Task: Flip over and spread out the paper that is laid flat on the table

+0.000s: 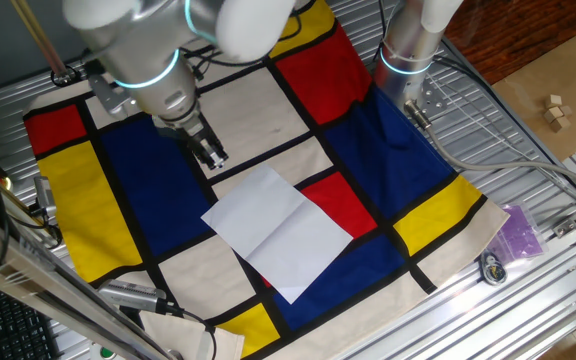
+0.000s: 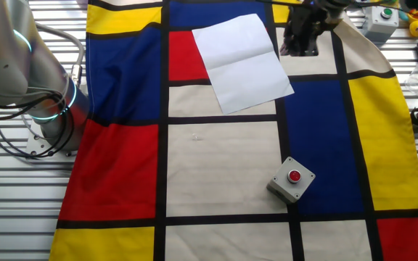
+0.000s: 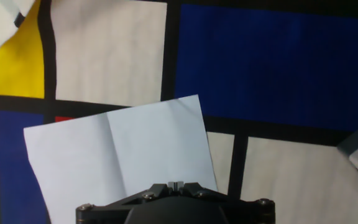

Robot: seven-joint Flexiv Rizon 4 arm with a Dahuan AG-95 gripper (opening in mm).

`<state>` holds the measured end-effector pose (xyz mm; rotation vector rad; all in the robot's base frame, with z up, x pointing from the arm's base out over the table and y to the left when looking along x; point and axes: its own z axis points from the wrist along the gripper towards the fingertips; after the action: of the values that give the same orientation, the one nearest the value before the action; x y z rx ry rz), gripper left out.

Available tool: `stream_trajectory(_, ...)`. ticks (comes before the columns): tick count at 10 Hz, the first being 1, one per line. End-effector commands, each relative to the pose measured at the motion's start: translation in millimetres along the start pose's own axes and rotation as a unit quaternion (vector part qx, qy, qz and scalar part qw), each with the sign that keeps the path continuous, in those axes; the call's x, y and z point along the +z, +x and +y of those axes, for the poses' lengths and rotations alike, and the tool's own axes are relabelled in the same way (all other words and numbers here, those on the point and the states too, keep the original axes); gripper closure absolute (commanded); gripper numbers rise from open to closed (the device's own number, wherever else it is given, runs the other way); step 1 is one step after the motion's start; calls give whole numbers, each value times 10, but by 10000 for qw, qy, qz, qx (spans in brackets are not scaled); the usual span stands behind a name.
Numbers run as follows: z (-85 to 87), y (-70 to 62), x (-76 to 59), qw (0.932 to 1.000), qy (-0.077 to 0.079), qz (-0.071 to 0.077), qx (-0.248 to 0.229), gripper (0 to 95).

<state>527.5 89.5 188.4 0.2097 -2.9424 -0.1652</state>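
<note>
Claw (image 1: 211, 154) clenched empty beside creased paper (image 1: 278, 230), fingertips barely visible in hand view.

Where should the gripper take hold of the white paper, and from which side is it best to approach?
Grip the paper at the corner nearest the gripper, probably coming down from above at a shallow angle. The sheet lies flat on the cloth, so only an edge or corner can be lifted.

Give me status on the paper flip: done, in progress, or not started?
Looks done or nearly so: the paper lies open and flat on the cloth, one crease across its middle, no fold left. In hand: nothing; the pincer hangs just off the sheet's edge, holding nothing. Left: which face is up can't be told; otherwise only backing the arm away.
</note>
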Motion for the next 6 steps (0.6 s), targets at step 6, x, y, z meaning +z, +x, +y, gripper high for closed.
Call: stream_trajectory(6,-31,-200,-70,9999,-98,55,71,950)
